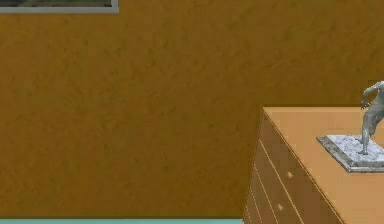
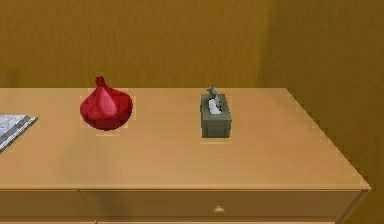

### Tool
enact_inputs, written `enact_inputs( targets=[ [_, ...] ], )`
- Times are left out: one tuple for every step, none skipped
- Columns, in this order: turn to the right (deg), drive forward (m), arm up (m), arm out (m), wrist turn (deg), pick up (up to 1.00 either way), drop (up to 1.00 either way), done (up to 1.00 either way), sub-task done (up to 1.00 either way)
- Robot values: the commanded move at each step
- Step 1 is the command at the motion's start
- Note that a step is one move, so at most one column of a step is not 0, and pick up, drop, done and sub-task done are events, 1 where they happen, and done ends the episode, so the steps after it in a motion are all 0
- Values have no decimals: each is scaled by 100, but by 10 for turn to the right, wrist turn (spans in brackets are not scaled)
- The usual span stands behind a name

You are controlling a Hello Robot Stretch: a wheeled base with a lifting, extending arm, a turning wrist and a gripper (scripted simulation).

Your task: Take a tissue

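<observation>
One dresser (image 2: 180, 165) carries everything; I see its wooden top, its front edge and its right-hand end. One statue (image 1: 372, 118) stands on a grey slab toward the other end. One red vase (image 2: 105, 105) sits left of the top's middle. One box (image 2: 216, 120), dark and squat, stands right of the middle, somewhat nearer the back edge than the front and well apart from the vase. One tissue (image 2: 213, 97) pokes up as a pale tuft from the box's top slot.

I judge the tissue very light, limp and easy to tear. The upstanding tuft is the place to take it, low down near the slot. The box looks light too and may lift along with a quick pull, so I would draw straight up and slowly. How the gripper stands I cannot tell.
</observation>
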Motion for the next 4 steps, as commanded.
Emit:
enact_inputs(
  targets=[
    [0,0,50,0,0,0,0,0,0],
    [0,0,38,0,0,0,0,0,0],
    [0,0,0,26,0,0,0,0,0],
    [0,0,0,0,450,0,0,0,0]
  ],
)
